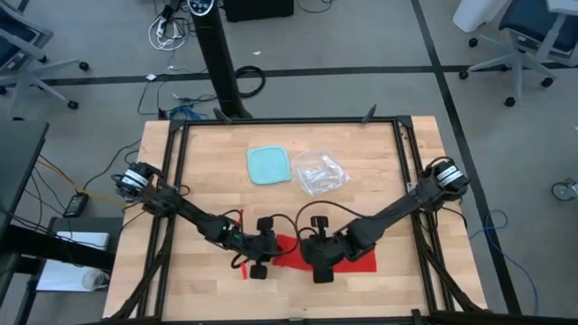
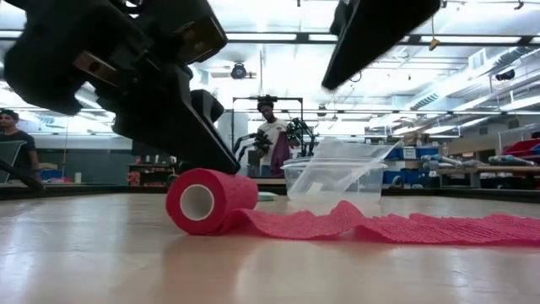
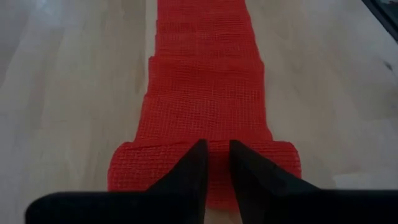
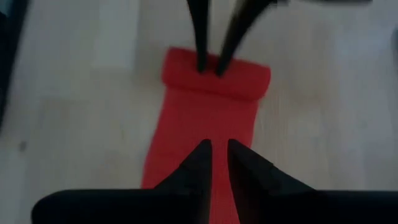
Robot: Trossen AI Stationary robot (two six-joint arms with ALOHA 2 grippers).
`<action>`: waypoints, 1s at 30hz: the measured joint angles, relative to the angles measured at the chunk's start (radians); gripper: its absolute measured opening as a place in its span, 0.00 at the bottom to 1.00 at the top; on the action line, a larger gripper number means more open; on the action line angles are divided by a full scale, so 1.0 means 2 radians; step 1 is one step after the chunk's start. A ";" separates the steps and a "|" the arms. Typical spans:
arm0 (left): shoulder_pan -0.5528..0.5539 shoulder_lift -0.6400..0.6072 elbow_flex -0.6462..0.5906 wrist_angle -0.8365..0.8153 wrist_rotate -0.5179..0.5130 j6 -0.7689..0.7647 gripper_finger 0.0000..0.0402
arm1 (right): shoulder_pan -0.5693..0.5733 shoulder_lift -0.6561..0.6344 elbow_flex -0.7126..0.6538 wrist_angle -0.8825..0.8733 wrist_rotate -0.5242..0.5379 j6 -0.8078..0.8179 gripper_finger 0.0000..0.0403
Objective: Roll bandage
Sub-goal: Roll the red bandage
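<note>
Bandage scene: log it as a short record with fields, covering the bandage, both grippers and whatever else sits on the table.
bandage: red bandage, partly rolled; roll lies on its side, loose tail stretched flat along the wooden table
left gripper: left gripper on top of the roll, fingers nearly together
right gripper: right gripper over the flat tail, fingers nearly together, pointing toward the roll
other items: flat light-blue item and clear plastic box side by side, beyond the arms
progress: rolling not finished

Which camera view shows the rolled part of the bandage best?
The low view: the bandage roll shows side-on, hollow core visible. The left wrist view sees it behind the left gripper; the right wrist view from farther off; the high view mostly hides it.
</note>
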 joint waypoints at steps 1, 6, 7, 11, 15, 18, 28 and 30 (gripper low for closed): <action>0.003 0.003 0.001 0.001 0.002 0.003 0.18 | 0.004 -0.003 0.000 0.004 0.005 0.001 0.12; 0.017 0.035 0.030 0.007 0.022 0.021 0.18 | 0.025 -0.015 0.000 0.040 0.027 0.001 0.12; 0.017 0.044 0.039 0.006 0.022 0.030 0.18 | 0.029 -0.015 0.000 0.049 0.033 -0.002 0.12; 0.023 0.069 0.073 0.001 0.026 0.062 0.18 | 0.043 -0.015 0.000 0.070 0.049 -0.010 0.12; 0.032 0.077 0.091 -0.007 0.035 0.071 0.18 | 0.051 -0.015 0.000 0.074 0.058 -0.007 0.12; 0.038 0.078 0.105 -0.021 0.037 0.073 0.18 | 0.059 -0.015 0.000 0.076 0.072 -0.004 0.12; 0.027 0.078 0.179 -0.144 0.052 0.076 0.18 | 0.068 -0.015 0.000 0.053 0.097 -0.001 0.12; 0.022 0.077 0.193 -0.165 0.051 0.078 0.18 | 0.068 -0.015 0.000 0.048 0.097 0.001 0.12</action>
